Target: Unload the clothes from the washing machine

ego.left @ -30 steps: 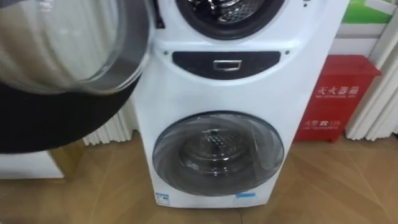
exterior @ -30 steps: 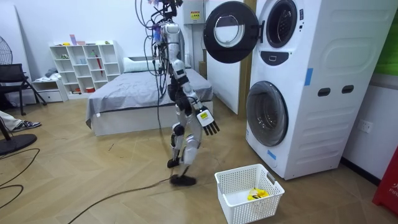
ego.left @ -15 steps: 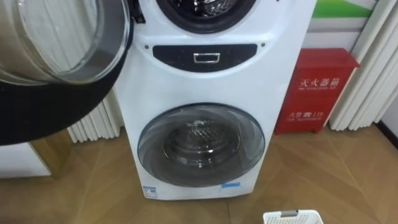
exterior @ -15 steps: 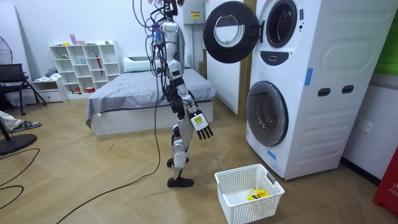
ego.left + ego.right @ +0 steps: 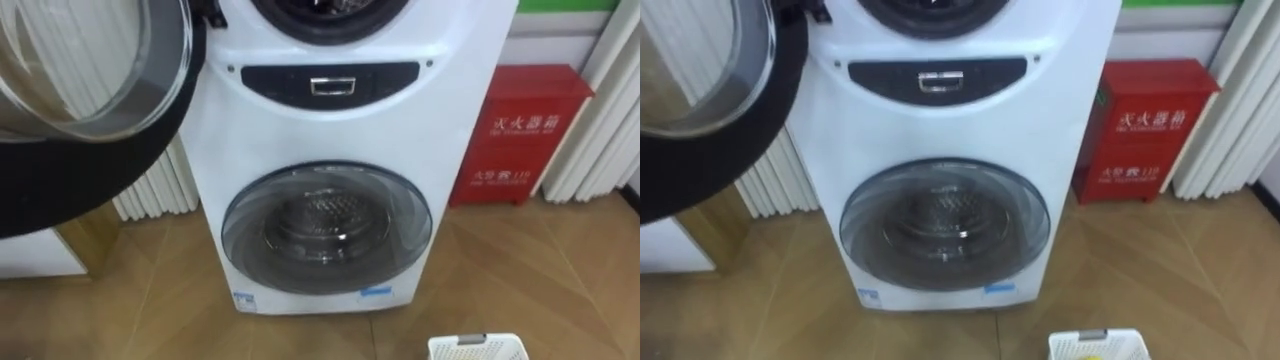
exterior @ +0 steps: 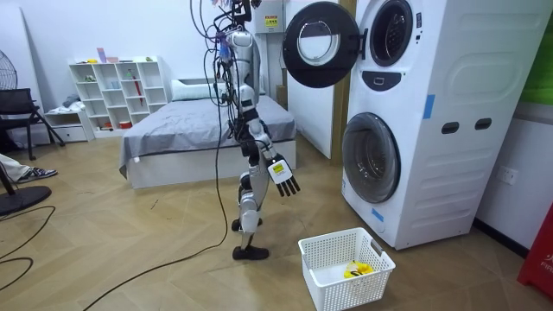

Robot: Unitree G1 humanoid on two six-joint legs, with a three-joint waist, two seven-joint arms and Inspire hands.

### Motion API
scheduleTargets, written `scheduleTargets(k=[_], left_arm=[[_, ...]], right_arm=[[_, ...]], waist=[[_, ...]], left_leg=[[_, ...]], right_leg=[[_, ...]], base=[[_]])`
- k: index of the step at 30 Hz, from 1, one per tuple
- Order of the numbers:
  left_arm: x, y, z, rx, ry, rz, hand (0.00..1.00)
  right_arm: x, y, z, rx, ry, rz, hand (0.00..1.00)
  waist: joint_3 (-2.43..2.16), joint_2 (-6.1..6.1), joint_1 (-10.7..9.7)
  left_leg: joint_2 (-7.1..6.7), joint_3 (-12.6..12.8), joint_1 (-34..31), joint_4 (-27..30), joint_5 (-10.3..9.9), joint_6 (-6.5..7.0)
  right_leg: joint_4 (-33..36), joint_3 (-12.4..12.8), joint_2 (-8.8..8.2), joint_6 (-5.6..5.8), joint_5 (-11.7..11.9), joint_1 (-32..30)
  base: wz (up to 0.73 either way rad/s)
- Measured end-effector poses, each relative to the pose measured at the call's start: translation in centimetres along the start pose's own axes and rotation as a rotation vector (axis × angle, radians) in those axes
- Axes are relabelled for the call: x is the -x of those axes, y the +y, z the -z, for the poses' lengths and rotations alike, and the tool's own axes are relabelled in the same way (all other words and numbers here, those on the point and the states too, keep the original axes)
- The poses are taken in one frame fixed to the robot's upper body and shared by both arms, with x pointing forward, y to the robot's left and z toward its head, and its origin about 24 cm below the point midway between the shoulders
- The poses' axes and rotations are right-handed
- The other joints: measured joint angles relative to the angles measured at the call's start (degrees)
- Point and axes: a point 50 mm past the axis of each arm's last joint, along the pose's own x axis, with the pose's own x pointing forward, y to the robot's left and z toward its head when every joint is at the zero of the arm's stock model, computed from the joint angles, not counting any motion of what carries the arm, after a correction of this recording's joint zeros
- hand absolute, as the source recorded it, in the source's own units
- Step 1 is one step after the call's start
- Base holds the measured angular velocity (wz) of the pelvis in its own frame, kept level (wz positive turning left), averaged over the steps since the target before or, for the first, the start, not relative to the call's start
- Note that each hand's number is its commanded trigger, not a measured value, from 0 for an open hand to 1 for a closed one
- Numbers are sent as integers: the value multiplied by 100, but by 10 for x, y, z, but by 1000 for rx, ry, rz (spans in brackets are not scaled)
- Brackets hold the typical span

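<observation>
- robot stands between the bed (image 6: 190,130) and the stacked washing machine (image 6: 415,121), facing the machine and well apart from it.
- over the last second it has straightened out of a stride. the eye views have swung down, so the white basket (image 5: 478,346) now shows its rim at the bottom edge. that shift is the camera's, not the basket's.
- what looks like the right hand (image 6: 284,177) hangs low, fingers spread wide and holding nothing.
- clothes: a small yellow item (image 6: 354,270) lies in the basket. whether more sits in the upper drum (image 6: 389,33), beside its swung-out door (image 5: 60,190), i cannot tell.
- judgement: no pick is under way. the robot must step closer and raise a hand to the upper drum.
</observation>
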Motion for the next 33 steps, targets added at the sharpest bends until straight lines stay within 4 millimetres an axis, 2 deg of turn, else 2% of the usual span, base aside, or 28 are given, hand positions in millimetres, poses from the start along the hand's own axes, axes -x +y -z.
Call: scheduleTargets(k=[2,8,11,14,23,26,31,33], left_arm=[[-6,13,-19,41,-45,-36,0],[-17,47,-100,84,-240,-131,0],[-16,63,-132,78,-318,-166,0],[-10,83,-174,115,-435,-211,0],[21,109,-245,123,-703,-244,0],[29,112,-257,111,-748,-252,0],[46,100,-282,-1,-821,-243,0],[58,91,-294,-74,-890,-259,0]], right_arm=[[0,-4,-6,5,-36,8,0],[4,-27,-13,53,-67,66,0],[7,-33,-15,78,-87,81,0],[8,-38,-15,111,-83,96,0],[13,-41,-17,135,-116,105,0],[14,-42,-16,144,-121,106,0],[16,-41,-20,158,-150,102,0],[17,-41,-18,156,-145,96,0]], waist=[[-4,34,-1],[-67,266,-109],[-93,332,-127],[-116,369,-128],[-72,457,-126],[-62,496,-105],[-73,465,-91],[-56,422,-59]], left_leg=[[4,-6,0,-3,0,0],[-3,-39,-13,-16,1,0],[-3,-37,-9,-15,1,1],[2,-50,-3,-13,1,1],[2,-45,-16,-17,1,1],[-2,-74,-16,-18,1,1],[-35,-395,-201,26,2,2],[-58,-501,-246,65,3,3]], right_leg=[[6,-7,3,1,1,-1],[19,-32,-1,7,5,-16],[8,-28,4,8,6,-8],[7,0,12,8,6,-17],[4,18,10,7,8,-14],[5,31,11,7,8,-12],[-8,-42,-1,8,10,-26],[-8,-41,-20,9,10,-28]], base=[[0],[2],[0],[-4],[-3],[3],[32],[43]])
